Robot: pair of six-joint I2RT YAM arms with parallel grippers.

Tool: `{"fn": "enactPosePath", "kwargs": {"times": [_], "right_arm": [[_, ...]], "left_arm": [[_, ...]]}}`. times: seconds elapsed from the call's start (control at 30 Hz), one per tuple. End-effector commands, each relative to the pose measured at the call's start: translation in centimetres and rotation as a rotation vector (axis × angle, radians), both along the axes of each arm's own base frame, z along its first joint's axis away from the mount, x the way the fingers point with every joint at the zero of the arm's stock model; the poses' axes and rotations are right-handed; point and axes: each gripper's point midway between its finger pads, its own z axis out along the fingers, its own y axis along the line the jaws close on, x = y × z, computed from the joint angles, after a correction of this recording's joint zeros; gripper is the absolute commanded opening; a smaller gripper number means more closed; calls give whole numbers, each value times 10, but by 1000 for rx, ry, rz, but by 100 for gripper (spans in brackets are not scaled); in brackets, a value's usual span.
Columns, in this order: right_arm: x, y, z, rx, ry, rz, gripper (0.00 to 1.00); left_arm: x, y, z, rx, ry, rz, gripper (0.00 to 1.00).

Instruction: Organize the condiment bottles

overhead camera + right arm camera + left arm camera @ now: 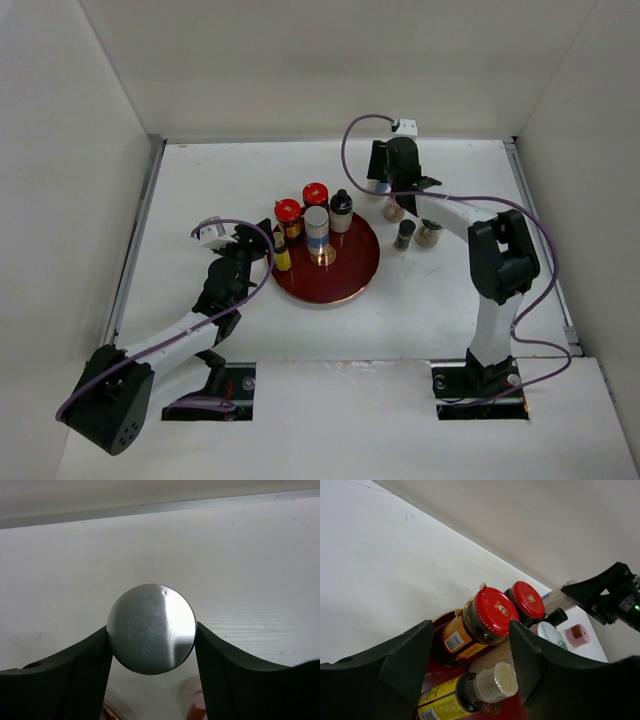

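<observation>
Right claw (151, 632) pinched shut on a silver-lidded jar (147, 617), both fingers pressed against the rim of its round lid, above the white table (200, 180) just right of a dark red round tray (355, 265); lifted or standing, impossible to tell. Left claw (471, 630) spread wide, gripping nothing, one finger either side of a slim yellow-labelled bottle (465, 695) at the tray's left edge. Beyond that bottle, on the tray, two red-lidded jars (288, 211) side by side, then a black-capped bottle (341, 208) and a pale jar (317, 232). Off the tray, near the right claw, three more small jars (404, 235).
</observation>
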Motion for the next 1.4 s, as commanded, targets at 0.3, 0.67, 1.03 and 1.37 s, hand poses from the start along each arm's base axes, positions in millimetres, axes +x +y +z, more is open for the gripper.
{"fn": "enactPosePath", "kwargs": {"times": [0.3, 0.67, 1.03, 1.37], "right_arm": [[-93, -6, 149, 177, -390, -1, 55], [-160, 26, 103, 201, -291, 117, 55], [-165, 69, 54, 161, -208, 198, 55], [-165, 72, 36, 95, -209, 164, 80]], "left_arm": [[-1, 3, 21, -41, -71, 7, 60], [-3, 1, 22, -43, -78, 1, 60], [-5, 7, 27, -58, -96, 14, 60], [-6, 15, 24, -84, -92, 36, 74]]}}
